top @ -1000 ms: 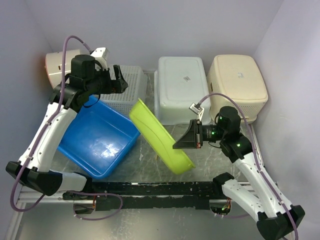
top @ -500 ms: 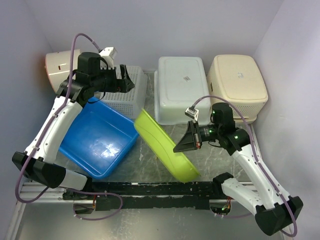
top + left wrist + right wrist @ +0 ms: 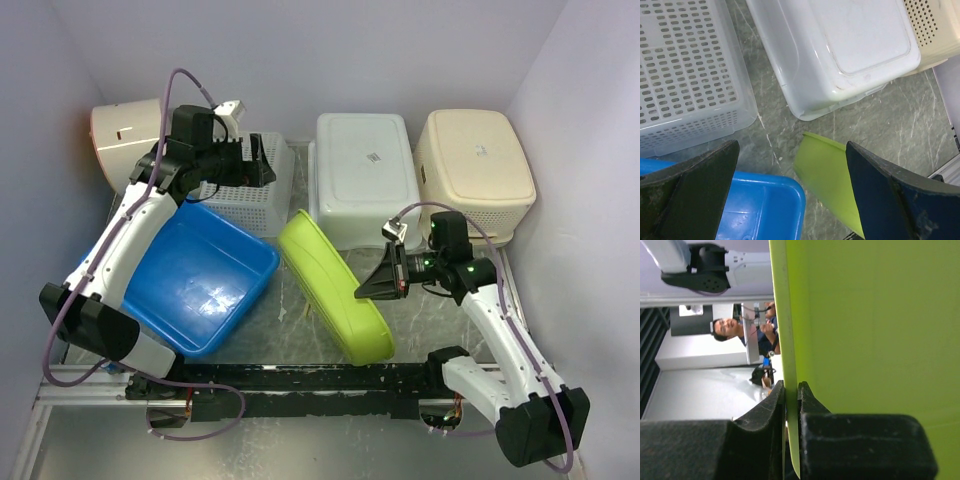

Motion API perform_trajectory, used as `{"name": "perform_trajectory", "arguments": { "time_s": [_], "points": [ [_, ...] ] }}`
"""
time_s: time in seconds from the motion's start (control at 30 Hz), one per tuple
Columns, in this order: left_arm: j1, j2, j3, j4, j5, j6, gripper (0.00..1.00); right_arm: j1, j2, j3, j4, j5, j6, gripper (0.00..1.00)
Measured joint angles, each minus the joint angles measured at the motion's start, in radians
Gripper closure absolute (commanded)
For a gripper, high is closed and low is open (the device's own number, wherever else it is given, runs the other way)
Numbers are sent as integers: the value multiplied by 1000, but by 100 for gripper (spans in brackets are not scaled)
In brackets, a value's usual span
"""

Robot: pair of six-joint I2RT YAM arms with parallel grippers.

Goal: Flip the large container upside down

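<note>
The lime-green container (image 3: pixel 330 290) is held tilted over the middle of the table, its smooth underside facing up. My right gripper (image 3: pixel 378 285) is shut on its rim at the right side. In the right wrist view the thin green rim (image 3: pixel 790 340) is pinched between the two black fingers of the right gripper (image 3: pixel 791 390), and the green wall (image 3: pixel 875 325) fills the right half. My left gripper (image 3: pixel 262 165) hangs open above the white perforated basket and holds nothing. The left wrist view shows the left gripper (image 3: pixel 792 145) spread wide over the green container's far corner (image 3: pixel 827 170).
A blue tub (image 3: pixel 200 280) sits upright on the left, close to the green one. Along the back stand a white perforated basket (image 3: pixel 245 190), an upturned white tub (image 3: pixel 362 175), an upturned cream basket (image 3: pixel 472 165) and a cream container (image 3: pixel 120 135). A black rail (image 3: pixel 320 378) runs along the front.
The green container has tipped further over and come down, its underside now showing. The right gripper went lower with it. The left arm has moved right and slightly down, still open.
</note>
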State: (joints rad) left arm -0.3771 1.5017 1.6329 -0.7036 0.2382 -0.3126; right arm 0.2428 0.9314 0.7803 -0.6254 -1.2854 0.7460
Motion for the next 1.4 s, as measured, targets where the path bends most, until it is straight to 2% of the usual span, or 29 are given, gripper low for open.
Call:
{"name": "perform_trajectory", "arguments": {
  "time_s": [0.1, 0.27, 0.4, 0.67, 0.83, 0.97, 1.03, 1.2, 1.4],
  "points": [
    [0, -1, -2, 4, 8, 0, 0, -38, 19, 51, -106, 53, -74, 85],
    [0, -2, -32, 11, 30, -1, 0, -83, 57, 168, -257, 232, -166, 72],
    [0, -1, -53, 26, 49, -2, 0, -93, 69, 216, -296, 369, -205, 64],
    [0, 8, -105, 74, 86, -10, 0, -93, 81, 305, -322, 682, -220, 34],
    [-5, 50, -149, 100, 108, -21, 0, -103, 87, 349, -295, 977, -225, 27],
    [-12, 89, -174, 109, 111, -25, 1, -103, 139, 351, -389, 1214, -240, 18],
    [-13, 106, -175, 110, 111, -27, 0, -103, 151, 354, -414, 1276, -241, 17],
    [-16, 127, -175, 121, 114, -28, 0, -103, 89, 398, -443, 1365, -234, 16],
    [-24, 135, -175, 126, 109, -28, 0, -103, -57, 336, -413, 1304, -216, 15]
  ]
}}
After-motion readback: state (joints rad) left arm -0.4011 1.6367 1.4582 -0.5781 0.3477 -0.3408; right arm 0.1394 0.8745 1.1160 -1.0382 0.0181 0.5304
